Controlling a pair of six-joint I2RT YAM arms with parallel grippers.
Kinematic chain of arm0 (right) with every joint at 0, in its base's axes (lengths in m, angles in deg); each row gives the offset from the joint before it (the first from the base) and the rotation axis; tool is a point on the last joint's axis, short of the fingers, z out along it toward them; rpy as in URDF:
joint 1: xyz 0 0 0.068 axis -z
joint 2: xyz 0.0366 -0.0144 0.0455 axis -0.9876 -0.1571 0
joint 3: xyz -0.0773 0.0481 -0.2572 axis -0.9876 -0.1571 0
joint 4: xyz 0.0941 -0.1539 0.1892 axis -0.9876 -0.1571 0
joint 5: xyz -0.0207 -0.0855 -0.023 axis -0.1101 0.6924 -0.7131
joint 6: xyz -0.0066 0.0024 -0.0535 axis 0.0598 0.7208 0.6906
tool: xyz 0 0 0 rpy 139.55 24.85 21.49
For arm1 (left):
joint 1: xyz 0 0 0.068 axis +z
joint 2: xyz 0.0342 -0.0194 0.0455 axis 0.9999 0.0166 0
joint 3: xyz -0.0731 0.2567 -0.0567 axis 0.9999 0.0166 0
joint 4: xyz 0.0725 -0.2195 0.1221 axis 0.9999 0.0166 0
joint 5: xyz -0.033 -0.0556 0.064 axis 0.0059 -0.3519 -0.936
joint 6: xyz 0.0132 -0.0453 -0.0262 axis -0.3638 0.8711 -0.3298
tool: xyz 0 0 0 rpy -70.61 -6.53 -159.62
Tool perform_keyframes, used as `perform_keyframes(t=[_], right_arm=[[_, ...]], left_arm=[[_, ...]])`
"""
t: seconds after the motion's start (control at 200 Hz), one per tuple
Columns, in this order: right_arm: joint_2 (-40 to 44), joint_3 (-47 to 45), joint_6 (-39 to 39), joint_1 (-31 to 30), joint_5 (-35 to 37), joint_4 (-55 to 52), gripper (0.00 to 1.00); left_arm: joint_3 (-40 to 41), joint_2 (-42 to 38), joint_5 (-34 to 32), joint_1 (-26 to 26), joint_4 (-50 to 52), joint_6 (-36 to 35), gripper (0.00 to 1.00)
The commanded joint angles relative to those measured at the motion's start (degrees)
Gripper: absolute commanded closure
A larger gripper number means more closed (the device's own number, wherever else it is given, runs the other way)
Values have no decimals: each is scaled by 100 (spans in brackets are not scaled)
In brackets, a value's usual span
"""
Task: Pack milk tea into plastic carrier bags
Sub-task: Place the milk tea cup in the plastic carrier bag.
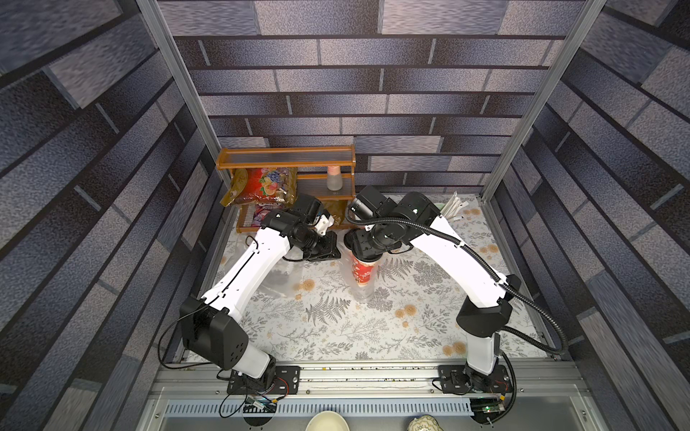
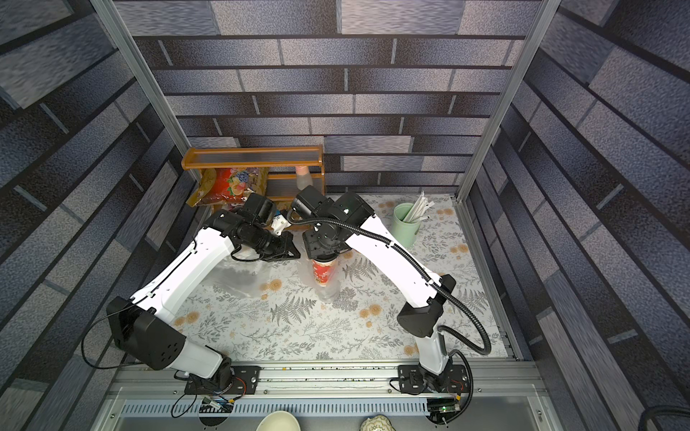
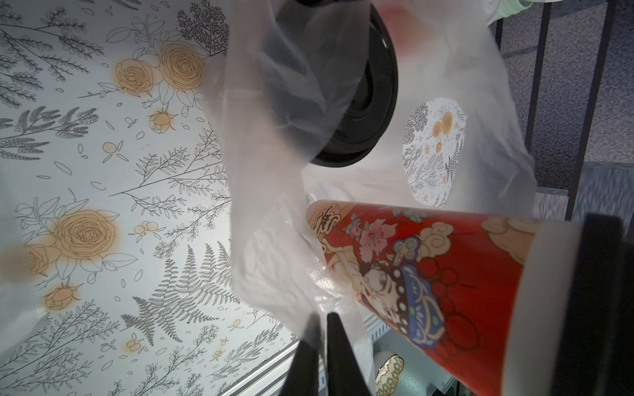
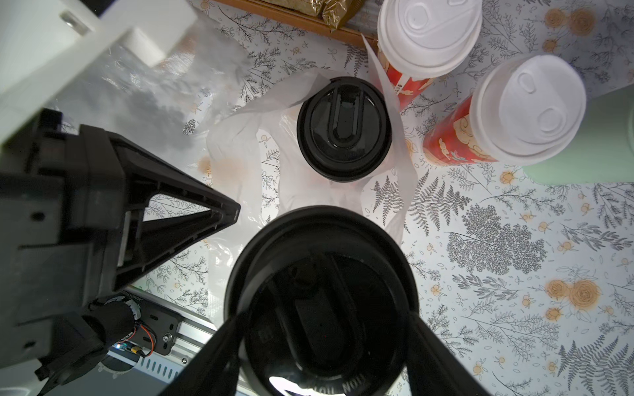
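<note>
L gripper (image 3: 322, 320) jaws are pinched on a fold of the carrier bag (image 3: 267, 223), R gripper (image 4: 322, 325) jaws are clasped round the lid of a black-lidded cup (image 1: 364, 270), held just beside the bagged cup (image 4: 343, 128), w/ a white-lidded cup (image 4: 429, 37) just beside that & a 2nd white-lidded cup (image 4: 528, 109) near it.

Our left arm (image 1: 246, 268) and right arm (image 1: 451, 257) bend inward; left tool (image 3: 320, 317) pinches the plastic carrier bag (image 3: 267, 223), right tool (image 4: 324, 319) clasps a milk tea cup (image 3: 463, 281).
</note>
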Motion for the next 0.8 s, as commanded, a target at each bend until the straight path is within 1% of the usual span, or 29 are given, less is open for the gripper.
perform_keyframes(t=[0.0,0.451,0.797], right_arm=[[-123,-68,105,-56,81,75,36],[-115,-1038,99,-57,-20,759,37],[217,-2190,-122,-52,27,1669,37]], left_arm=[[-14,-203,77,-44,-36,117,91],[-16,-266,103,-44,-69,157,92],[-58,-269,94,-18,-50,169,93]])
